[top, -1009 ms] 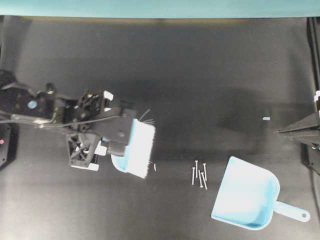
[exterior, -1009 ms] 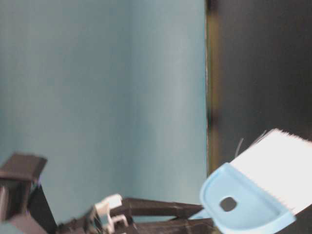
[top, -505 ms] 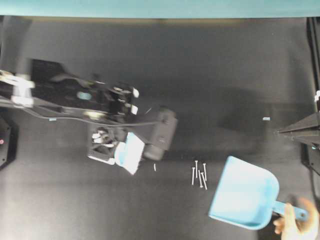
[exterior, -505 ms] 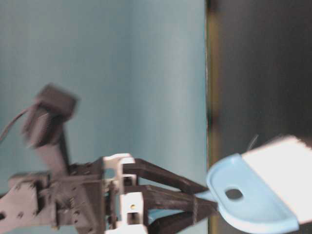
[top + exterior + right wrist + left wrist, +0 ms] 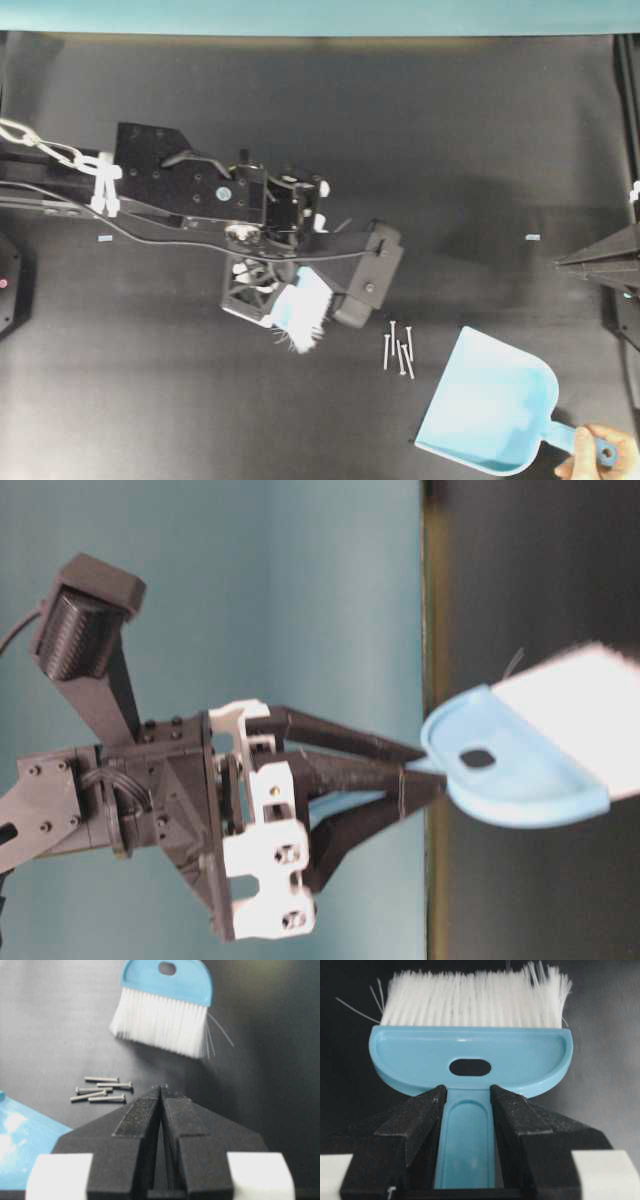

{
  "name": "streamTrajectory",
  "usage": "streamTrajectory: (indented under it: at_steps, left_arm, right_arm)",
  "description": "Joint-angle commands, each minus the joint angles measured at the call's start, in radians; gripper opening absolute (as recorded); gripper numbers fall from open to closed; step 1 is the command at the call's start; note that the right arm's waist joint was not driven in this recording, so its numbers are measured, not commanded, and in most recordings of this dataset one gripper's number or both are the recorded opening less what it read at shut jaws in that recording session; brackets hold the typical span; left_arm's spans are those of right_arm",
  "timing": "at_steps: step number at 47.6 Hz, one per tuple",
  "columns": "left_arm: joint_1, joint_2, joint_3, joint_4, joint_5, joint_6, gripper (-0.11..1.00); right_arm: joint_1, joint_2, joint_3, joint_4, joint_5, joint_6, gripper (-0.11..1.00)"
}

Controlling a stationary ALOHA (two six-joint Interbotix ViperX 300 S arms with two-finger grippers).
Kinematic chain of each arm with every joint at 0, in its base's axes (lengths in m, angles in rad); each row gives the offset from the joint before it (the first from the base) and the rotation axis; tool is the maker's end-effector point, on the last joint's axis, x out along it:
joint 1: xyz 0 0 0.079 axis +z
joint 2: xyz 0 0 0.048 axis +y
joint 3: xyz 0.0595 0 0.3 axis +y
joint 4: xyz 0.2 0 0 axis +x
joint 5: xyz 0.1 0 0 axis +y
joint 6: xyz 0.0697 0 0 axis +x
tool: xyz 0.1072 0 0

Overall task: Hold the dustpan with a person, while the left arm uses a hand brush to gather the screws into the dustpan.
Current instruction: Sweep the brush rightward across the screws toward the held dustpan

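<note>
- Black and stretched out, the left arm [image 5: 190, 195] reaches from the 9 o'clock edge of the overhead view toward the middle of the dark table [image 5: 450, 130], with its wrist bent downward.
- At its end, the left gripper [image 5: 467, 1097] is clamped on the thin handle of the hand brush [image 5: 470, 1057]; one black finger presses on each side of the handle, just under the oval hole.
- The white bristles point away from the claw, and a few thin stray ones stick out at the sides.
- In the overhead view the bristle end is at about 5 o'clock from the wrist, low near the table; I cannot tell if it touches the surface.
- The screws [image 5: 399, 350] lie together on the table at about 3 o'clock from the bristles, near but apart from them.
- The dustpan [image 5: 490, 405] lies just beside the screws, at their 4 o'clock, with its wide mouth turned to them.
- The person [image 5: 595, 458] holds the dustpan handle at the lower right corner; only the fingers are visible.
- The right gripper [image 5: 161, 1091] has its two fingers pressed together with nothing between them, and it points toward the screws and the brush from well apart.
- No brand, label or readable writing is visible on these things.
</note>
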Motion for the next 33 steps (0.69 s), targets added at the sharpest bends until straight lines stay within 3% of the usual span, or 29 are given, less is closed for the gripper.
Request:
streamTrajectory:
  at_steps: [1, 9, 33]
  left_arm:
    - [-0.02, 0.011, -0.008, -0.002, -0.043, -0.003, 0.3]
    - [-0.041, 0.034, -0.012, -0.002, -0.12, -0.003, 0.3]
    - [-0.094, 0.143, -0.143, -0.002, -0.166, -0.002, 0.3]
  right_arm:
    - [0.0, 0.003, -0.005, -0.002, -0.005, -0.008, 0.0]
    - [0.0, 0.003, -0.003, -0.002, -0.005, -0.006, 0.0]
    - [0.0, 0.0, -0.005, -0.002, -0.005, -0.006, 0.0]
